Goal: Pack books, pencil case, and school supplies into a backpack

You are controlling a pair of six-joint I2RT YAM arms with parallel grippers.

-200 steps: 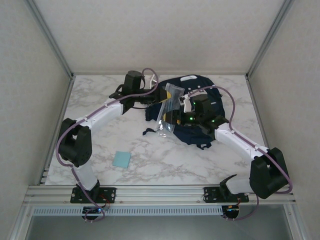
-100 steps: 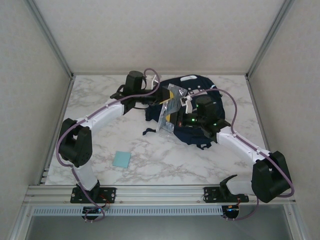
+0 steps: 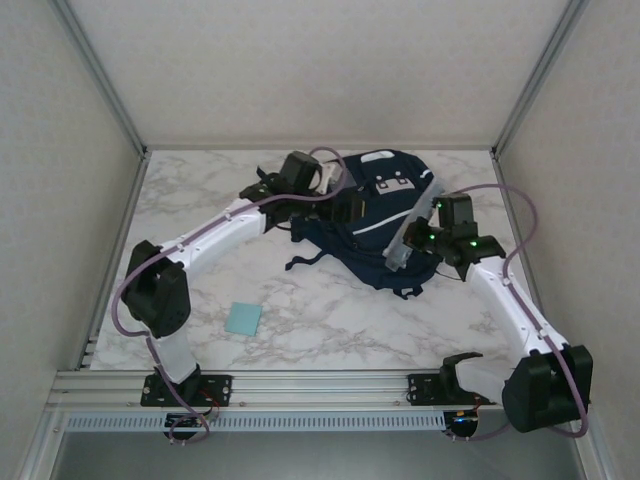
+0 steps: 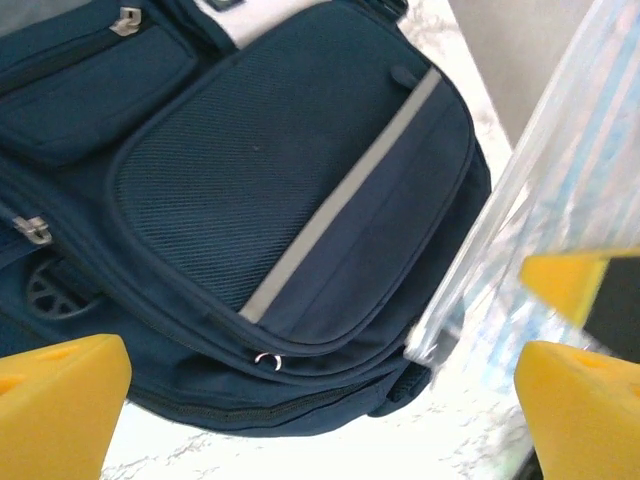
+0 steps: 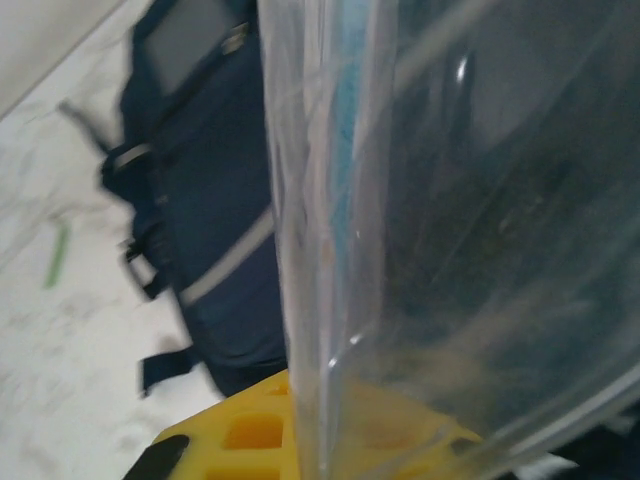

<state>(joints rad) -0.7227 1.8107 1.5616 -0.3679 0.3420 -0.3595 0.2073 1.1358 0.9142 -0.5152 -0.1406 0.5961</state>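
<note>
The navy backpack (image 3: 372,205) lies flat at the table's far middle, its front pocket with a grey stripe (image 4: 300,180) filling the left wrist view. My left gripper (image 3: 350,207) hovers over the backpack's left part, open, with both yellow fingertips (image 4: 55,400) wide apart and nothing between them. My right gripper (image 3: 410,242) is shut on the clear plastic packet (image 3: 398,252) of bluish sticks, held off the backpack's right edge. The packet (image 5: 420,200) stands close before the right wrist camera, above a yellow finger (image 5: 240,435). The books and pencil case are out of view.
A small light-blue square pad (image 3: 243,318) lies on the marble table (image 3: 330,320) at the front left. Black straps (image 3: 300,262) trail from the backpack's near side. Frame posts and walls bound the table on all sides.
The left gripper opened and let go of the clear packet. The right gripper shut on it and carried it right and down to the backpack's right edge. The left arm shifted right over the backpack.
</note>
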